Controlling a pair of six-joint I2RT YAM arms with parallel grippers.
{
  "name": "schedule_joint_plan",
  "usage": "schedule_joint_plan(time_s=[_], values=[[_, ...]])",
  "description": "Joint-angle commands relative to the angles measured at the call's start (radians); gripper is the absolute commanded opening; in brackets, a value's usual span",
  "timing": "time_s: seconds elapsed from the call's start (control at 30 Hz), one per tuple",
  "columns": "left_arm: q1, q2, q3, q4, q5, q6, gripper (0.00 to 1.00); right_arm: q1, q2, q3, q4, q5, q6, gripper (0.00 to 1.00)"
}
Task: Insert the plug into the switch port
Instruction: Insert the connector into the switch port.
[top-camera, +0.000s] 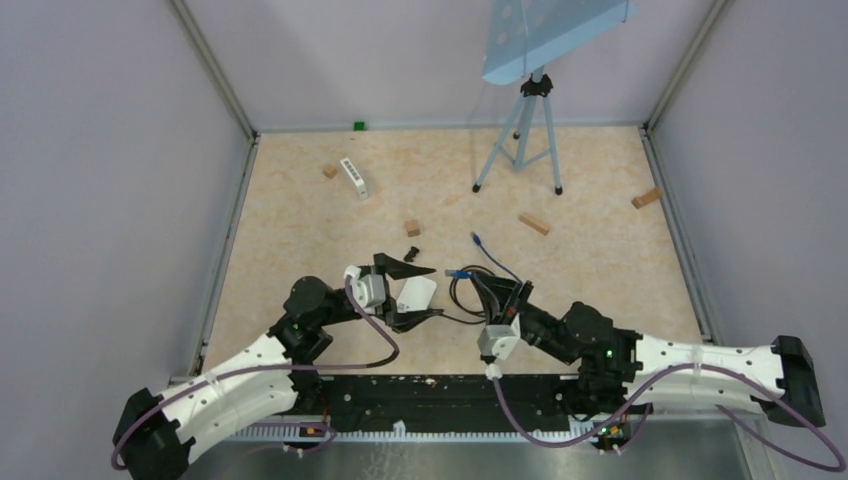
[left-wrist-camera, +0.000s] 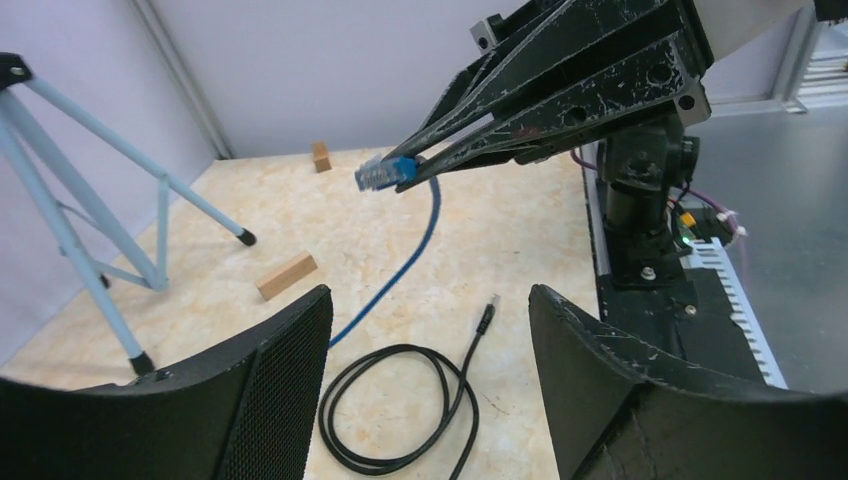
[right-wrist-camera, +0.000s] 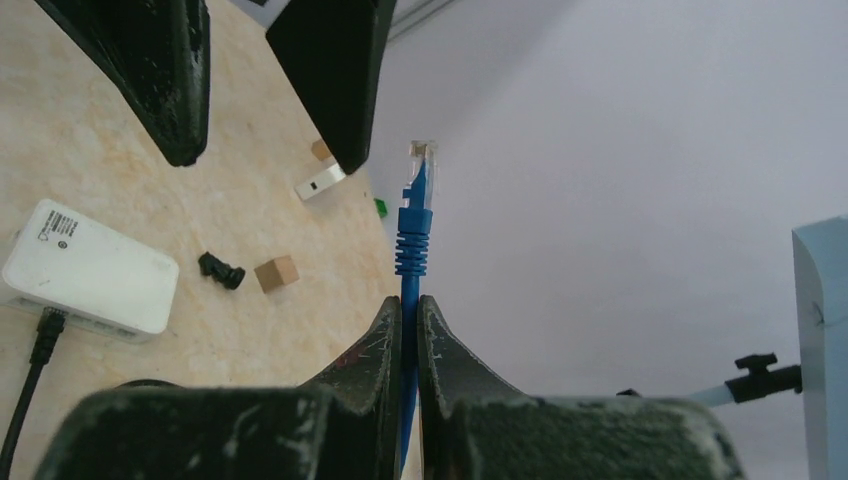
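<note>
The right gripper has its fingers pressed together on the blue cable, pinching it just behind the boot. The plug therefore stands clear of the tips, its transparent head leading. It is held in the air, apart from the switch. The left gripper has its fingers wide apart with nothing between them. Seen from above, they sit either side of the white switch, which lies flat on the table with a black lead already in one edge (the free ports themselves cannot be made out).

The step in hand looks like the left gripper coming to take the plug in the air. To do it well, the left fingers would probably need to close on the blue plug held out in front of them. The left arm should afterwards bring the plug's axis level with the port face, with the latch tab the right way round, then go in straight and slowly. Because the grip is on the cord rather than the plug, the head may bend aside if the left fingers meet it off-centre.
</note>
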Motion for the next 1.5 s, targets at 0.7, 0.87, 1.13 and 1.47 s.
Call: schedule_joint_plan(time_s=[0.7, 0.87, 1.13, 1.47], values=[[-0.002, -0.333, 0.056, -0.428, -0.287, -0.049, 0.72, -0.287, 0.057, 0.199, -0.436, -0.404, 0.719, 0.00], [-0.002, -0.362, 0.085, -0.499, -0.317, -0.049, 0.72, -0.288, 0.035, 0.262, -0.460, -0.297, 0.681, 0.00], [-0.002, -0.366, 0.113, -0.533, -0.339, -0.049, 0.71, -0.290, 0.011, 0.365, -0.580, -0.142, 0.640, 0.00], [-0.002, -0.319, 0.147, -0.521, -0.332, -0.049, 0.71, -0.323, -0.103, 0.364, -0.564, 0.001, 0.716, 0.00]])
